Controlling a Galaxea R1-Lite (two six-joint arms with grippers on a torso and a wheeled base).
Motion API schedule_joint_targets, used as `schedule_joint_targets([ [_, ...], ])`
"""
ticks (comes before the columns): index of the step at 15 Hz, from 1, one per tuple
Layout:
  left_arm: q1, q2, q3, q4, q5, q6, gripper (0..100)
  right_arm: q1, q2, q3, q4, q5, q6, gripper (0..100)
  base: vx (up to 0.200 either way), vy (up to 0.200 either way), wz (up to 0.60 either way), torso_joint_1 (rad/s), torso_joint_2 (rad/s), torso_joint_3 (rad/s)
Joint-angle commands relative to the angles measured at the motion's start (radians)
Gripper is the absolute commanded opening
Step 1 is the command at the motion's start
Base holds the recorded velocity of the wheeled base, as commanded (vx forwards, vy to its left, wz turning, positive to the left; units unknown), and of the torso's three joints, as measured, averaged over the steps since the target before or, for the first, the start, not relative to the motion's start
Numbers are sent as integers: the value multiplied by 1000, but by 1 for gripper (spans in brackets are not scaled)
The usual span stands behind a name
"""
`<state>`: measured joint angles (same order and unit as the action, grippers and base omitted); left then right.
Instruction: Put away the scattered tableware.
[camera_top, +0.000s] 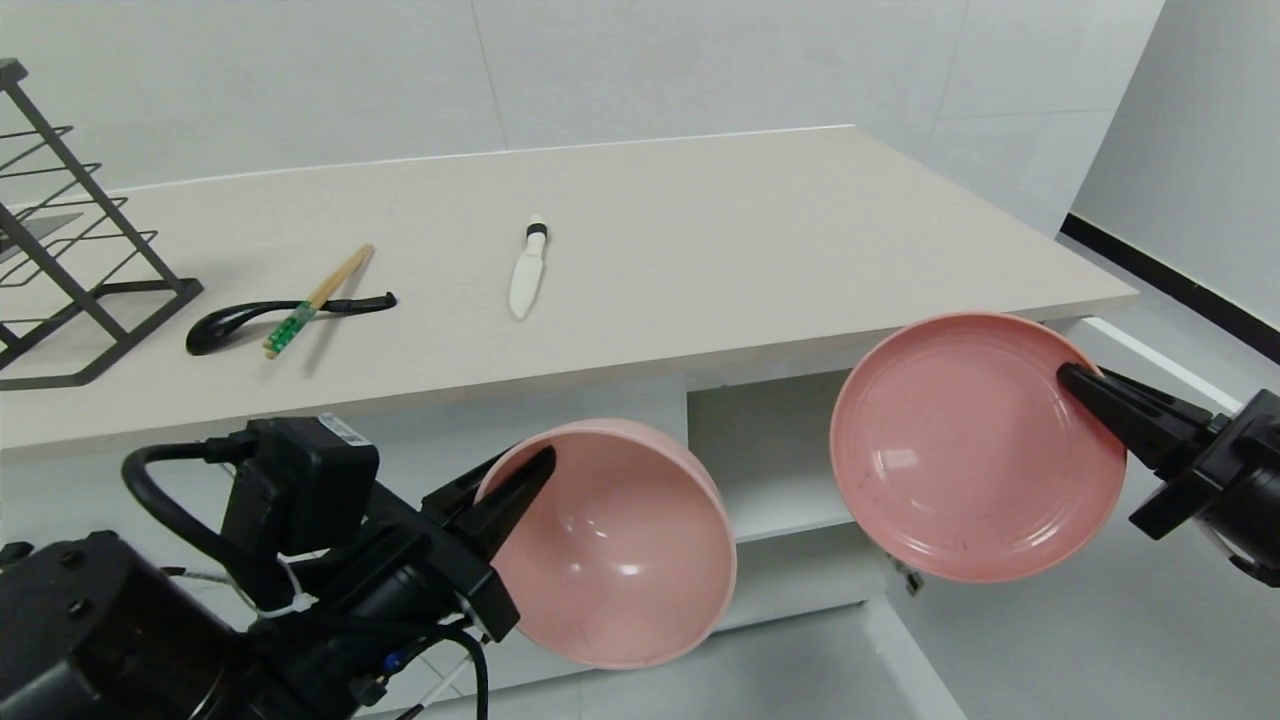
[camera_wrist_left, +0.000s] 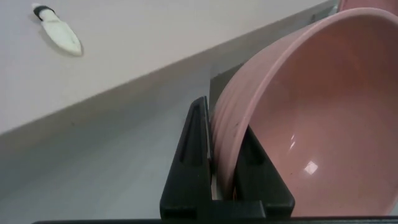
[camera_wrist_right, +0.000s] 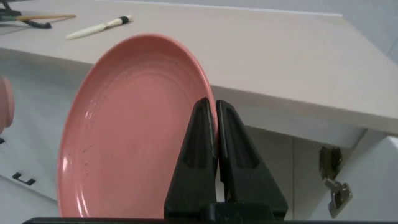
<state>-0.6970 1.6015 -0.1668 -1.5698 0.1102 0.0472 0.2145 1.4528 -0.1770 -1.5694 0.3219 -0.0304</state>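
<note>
Holding two pieces at once here: the left gripper is pinching the rim of the pink bowl, one finger inside the wall and one outside. The right gripper is clamped on the edge of the pink plate, jaws pressed tight on either side of the rim. Both dishes hang tilted on edge in the air, off the front of the table and in front of the open shelf underneath it. So I'd call this the carry step: picked up, not yet put anywhere. Up on the tabletop the black spoon with the chopsticks lying across its handle and the white knife are waiting, with the wire rack at the far left near the spoon. Next move, my guess, is bringing each dish to its storage spot, rack or shelf, I honestly can't tell which. The plate would need lining up edge-on before release. The bowl is gripped by the rim alone, so a fast swing could make it slip.
</note>
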Motion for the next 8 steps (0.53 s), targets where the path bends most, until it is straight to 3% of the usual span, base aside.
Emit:
schedule_joint_targets([
  [1,-6,3,3,-1,0,0,0,0,3,1,-1,0,0,0,0,0,0,-105,188,66],
  [8,-7,11,12,-1,0,17,0,0,3,2,-1,0,0,0,0,0,0,-177,286,128],
])
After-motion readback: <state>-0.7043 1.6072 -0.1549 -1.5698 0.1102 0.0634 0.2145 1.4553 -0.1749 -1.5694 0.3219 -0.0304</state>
